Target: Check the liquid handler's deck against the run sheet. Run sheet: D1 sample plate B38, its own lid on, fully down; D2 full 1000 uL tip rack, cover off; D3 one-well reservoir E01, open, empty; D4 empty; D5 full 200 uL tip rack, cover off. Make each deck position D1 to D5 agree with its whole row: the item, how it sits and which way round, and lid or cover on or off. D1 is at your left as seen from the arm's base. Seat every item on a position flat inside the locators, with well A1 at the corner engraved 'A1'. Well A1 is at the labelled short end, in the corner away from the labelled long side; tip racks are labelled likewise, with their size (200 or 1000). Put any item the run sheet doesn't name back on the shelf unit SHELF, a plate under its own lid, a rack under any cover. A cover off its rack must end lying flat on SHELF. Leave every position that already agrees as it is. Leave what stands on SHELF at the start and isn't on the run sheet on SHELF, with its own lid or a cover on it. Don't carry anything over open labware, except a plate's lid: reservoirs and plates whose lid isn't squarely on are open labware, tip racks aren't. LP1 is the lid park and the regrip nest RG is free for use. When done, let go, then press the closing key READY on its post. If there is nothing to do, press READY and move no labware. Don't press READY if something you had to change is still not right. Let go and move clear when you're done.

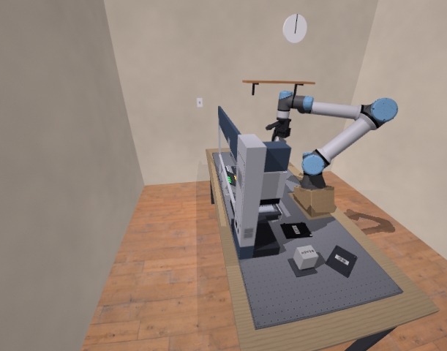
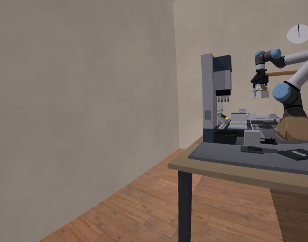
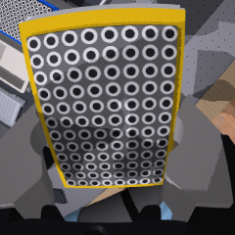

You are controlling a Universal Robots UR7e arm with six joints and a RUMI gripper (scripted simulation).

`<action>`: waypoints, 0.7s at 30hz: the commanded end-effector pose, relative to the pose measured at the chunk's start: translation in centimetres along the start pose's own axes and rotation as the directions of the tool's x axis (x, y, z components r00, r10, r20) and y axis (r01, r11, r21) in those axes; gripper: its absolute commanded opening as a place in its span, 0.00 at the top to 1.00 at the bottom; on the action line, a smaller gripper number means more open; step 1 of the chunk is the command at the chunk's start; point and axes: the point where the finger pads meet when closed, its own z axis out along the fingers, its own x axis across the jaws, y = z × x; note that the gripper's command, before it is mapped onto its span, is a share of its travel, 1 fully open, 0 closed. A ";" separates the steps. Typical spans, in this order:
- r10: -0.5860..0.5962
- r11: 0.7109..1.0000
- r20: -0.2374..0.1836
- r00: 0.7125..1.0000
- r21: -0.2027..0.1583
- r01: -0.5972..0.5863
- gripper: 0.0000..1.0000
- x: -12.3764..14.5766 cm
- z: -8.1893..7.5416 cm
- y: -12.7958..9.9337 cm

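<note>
The tool [image 2: 258,88] is clenched on a yellow-rimmed tip rack [image 3: 105,98], carried high above the deck. Keep it level, route around open labware, and lower it squarely between locators.

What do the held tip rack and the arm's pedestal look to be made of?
Tip rack, clamped in the gripper: likely moulded plastic, a matt yellow frame around a dark grey top with white-rimmed tip holes. Pedestal: a flat tan block, wood or cardboard by its colour; no grain shows, so the material is uncertain.
</note>
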 end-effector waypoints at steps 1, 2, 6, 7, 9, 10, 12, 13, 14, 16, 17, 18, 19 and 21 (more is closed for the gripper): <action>-0.108 0.994 -0.007 0.994 -0.004 0.108 1.00 -1.7 0.1 2.2; -0.128 0.992 -0.007 0.992 -0.004 0.128 1.00 -2.0 0.1 2.6; -0.187 0.982 -0.007 0.982 -0.004 0.187 1.00 -2.9 0.1 3.8; -0.187 0.982 -0.007 0.982 -0.004 0.187 1.00 -2.9 0.1 3.8; -0.226 0.974 -0.006 0.974 -0.003 0.226 1.00 -3.5 0.1 4.5; -0.246 0.969 -0.006 0.969 -0.003 0.246 1.00 -3.8 0.1 4.9; -0.285 0.959 -0.007 0.959 -0.004 0.285 1.00 -4.4 0.1 5.8; -0.304 0.953 -0.007 0.953 -0.004 0.304 1.00 -4.6 0.1 6.0; -0.322 0.947 -0.007 0.947 -0.004 0.322 1.00 -4.6 0.1 5.9; -0.361 0.933 -0.006 0.933 -0.002 0.361 1.00 -4.6 0.0 5.9; -0.379 0.925 -0.006 0.925 -0.002 0.379 1.00 -4.6 0.0 5.9; -0.398 0.918 -0.006 0.918 -0.002 0.398 1.00 -4.6 0.0 5.9; -0.416 0.909 -0.005 0.909 -0.002 0.416 1.00 -4.6 0.0 5.9; -0.450 0.893 -0.005 0.893 -0.001 0.450 1.00 -4.6 0.0 5.8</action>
